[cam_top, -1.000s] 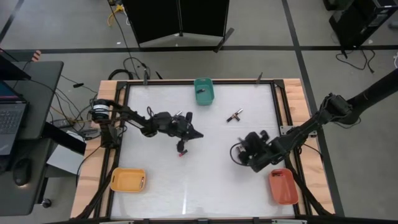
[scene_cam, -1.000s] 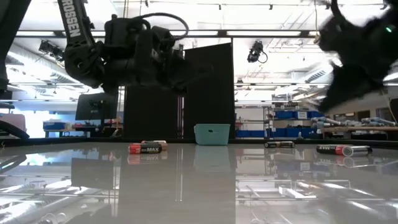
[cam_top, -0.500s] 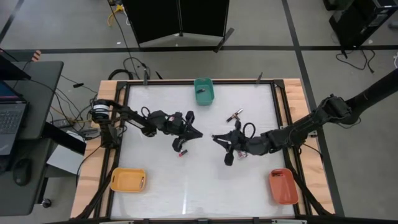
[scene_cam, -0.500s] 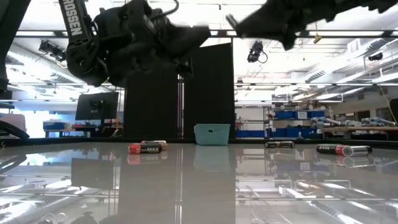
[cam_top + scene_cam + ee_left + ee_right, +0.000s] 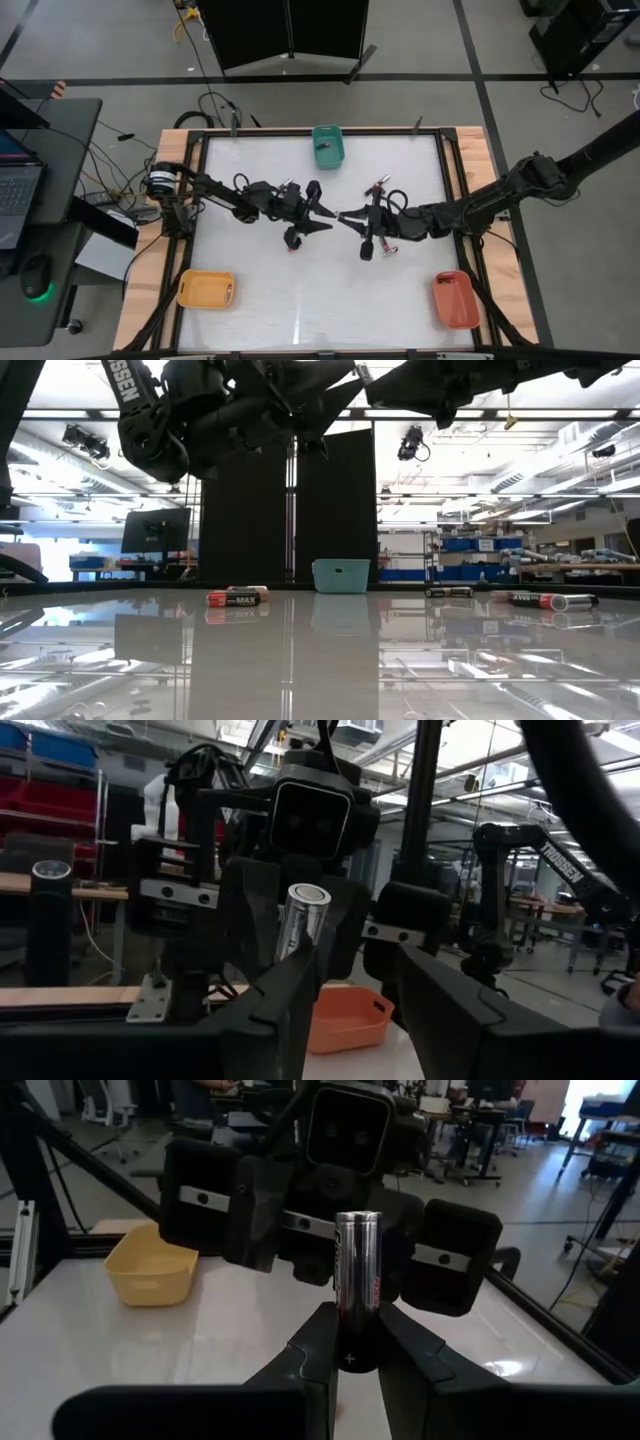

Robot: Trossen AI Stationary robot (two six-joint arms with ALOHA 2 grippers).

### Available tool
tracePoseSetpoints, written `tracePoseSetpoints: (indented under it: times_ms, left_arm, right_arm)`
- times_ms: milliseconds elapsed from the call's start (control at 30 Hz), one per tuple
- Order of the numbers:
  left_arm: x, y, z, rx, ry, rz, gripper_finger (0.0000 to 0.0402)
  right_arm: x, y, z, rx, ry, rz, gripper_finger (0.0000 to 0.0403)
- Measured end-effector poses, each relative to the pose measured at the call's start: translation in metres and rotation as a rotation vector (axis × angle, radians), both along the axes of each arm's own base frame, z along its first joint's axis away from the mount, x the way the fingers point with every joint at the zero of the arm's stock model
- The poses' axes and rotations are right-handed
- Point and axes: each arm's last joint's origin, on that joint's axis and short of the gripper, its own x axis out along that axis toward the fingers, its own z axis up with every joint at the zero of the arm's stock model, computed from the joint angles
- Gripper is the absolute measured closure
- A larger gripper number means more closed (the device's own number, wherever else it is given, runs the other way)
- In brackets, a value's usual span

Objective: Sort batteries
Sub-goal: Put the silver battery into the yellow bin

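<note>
Over the middle of the table my two grippers face each other, tip to tip. My right gripper is shut on a battery, silvery above and dark below. My left gripper stands open right in front of that battery. Other batteries lie on the table: one below my left gripper, two on the far side, a little right of the middle, and some near my right gripper. My right gripper pinches the battery's dark lower end between its two fingers. The fingers come about level from the table's right side. The battery sticks up past the fingertips, tilted toward my left gripper and lifted clear of the table. My left gripper: whether one finger touches the battery cannot be told, since that finger hides the battery's lower part.
A teal tray with batteries in it stands at the far edge's middle. A yellow tray sits at the near left and an orange tray at the near right. Bare tabletop lies between the two near trays.
My right gripper has swung from the near right toward the table's middle, risen and turned from pointing down to about level. My left gripper has risen, tipped upward and opened. The two grippers now meet over the centre.
</note>
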Motion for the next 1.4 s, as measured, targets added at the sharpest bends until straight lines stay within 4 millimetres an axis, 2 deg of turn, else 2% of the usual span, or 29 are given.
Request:
tracePoseSetpoints:
  times_ms: [300,833,1000,1400]
  left_arm:
    - [0.000,0.002,0.000,0.012,-0.015,0.083,0.0248]
    - [0.001,0.004,0.000,0.048,-0.021,0.128,0.0248]
    - [0.002,0.012,-0.001,0.038,-0.002,0.177,0.0247]
    - [0.004,0.010,0.003,0.040,-0.015,0.086,0.0247]
  right_arm:
    - [0.000,0.000,0.001,0.000,-0.005,-0.003,0.0345]
    - [0.000,0.000,0.000,0.043,-0.009,-0.002,0.0345]
    - [0.000,0.002,-0.002,0.054,0.006,0.029,0.0345]
    - [0.000,0.003,-0.002,0.066,0.002,0.033,0.0345]
